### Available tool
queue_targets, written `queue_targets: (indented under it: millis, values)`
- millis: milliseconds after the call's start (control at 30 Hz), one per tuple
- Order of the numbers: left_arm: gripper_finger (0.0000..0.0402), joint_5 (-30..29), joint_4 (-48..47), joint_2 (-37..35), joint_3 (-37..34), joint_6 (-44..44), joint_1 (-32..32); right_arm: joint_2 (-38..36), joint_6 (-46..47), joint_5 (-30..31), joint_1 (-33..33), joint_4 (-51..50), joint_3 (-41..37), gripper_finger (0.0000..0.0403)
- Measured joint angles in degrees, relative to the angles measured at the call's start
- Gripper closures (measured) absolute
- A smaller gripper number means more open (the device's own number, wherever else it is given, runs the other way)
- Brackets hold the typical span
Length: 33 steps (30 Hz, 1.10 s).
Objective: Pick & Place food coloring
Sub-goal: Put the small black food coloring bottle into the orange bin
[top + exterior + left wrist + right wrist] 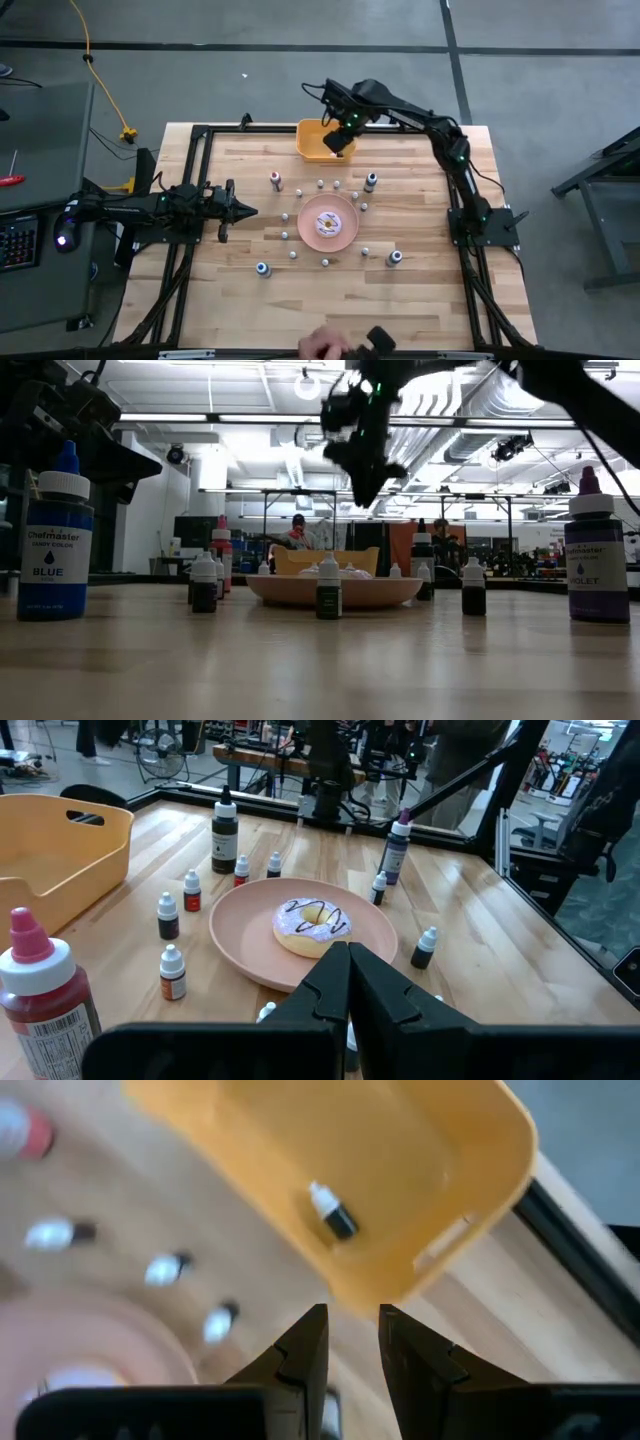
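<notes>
Several tiny food coloring bottles (320,184) stand on the table around a pink plate (305,225) that bears a doughnut (328,222). Larger bottles stand farther out: a red one (275,180) and blue-capped ones (370,181). One small bottle (332,1215) lies on its side in the orange bin (312,140). My right gripper (340,140) hangs above the bin's near rim, pointing down, fingers apart and empty. My left gripper (245,211) waits shut at the table's left. My right gripper has nothing between its two fingers. What shows behind the fingertips is a bottle standing on the table. The fingers point down from above.
The orange bin (400,1160) sits at the table's far edge, its near wall under my right gripper. A black frame (200,135) borders the table. A person's hand (320,346) shows at the near edge. Bare wood lies along the near side.
</notes>
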Motion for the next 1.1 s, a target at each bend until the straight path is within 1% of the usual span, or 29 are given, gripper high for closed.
queue_targets:
  millis: [133, 233, 333, 500, 633, 800, 967, 1100]
  values:
    - [0.0401, 0.0, 0.0, 0.0, 0.0, 0.0, 0.0, -4.3, -1.8, 4.0, 3.8, -5.4, 0.0, 0.032]
    - [0.0401, 0.0, 0.0, 0.0, 0.0, 0.0, 0.0, -7.3, -1.7, 5.7, 7.1, -9.1, 0.0, 0.032]
    - [0.0401, 0.0, 0.0, 0.0, 0.0, 0.0, 0.0, -10.2, -0.5, 6.4, 10.2, -10.2, -0.4, 0.032]
    - [0.0401, 0.0, 0.0, 0.0, 0.0, 0.0, 0.0, -16.6, 1.8, 6.3, 14.7, -10.1, -4.3, 0.032]
    - [0.0401, 0.0, 0.0, 0.0, 0.0, 0.0, 0.0, -23.4, 3.5, 6.2, 18.4, -10.2, -11.8, 0.032]
    - [0.0401, 0.0, 0.0, 0.0, 0.0, 0.0, 0.0, -33.0, 7.0, 4.9, 23.7, -8.2, -24.8, 0.032]
    - [0.0401, 0.0, 0.0, 0.0, 0.0, 0.0, 0.0, -42.0, 11.7, 1.4, 28.1, -2.8, -38.9, 0.032]
    - [0.0401, 0.0, 0.0, 0.0, 0.0, 0.0, 0.0, -47.6, 15.5, -2.1, 30.8, 0.9, -48.9, 0.032]
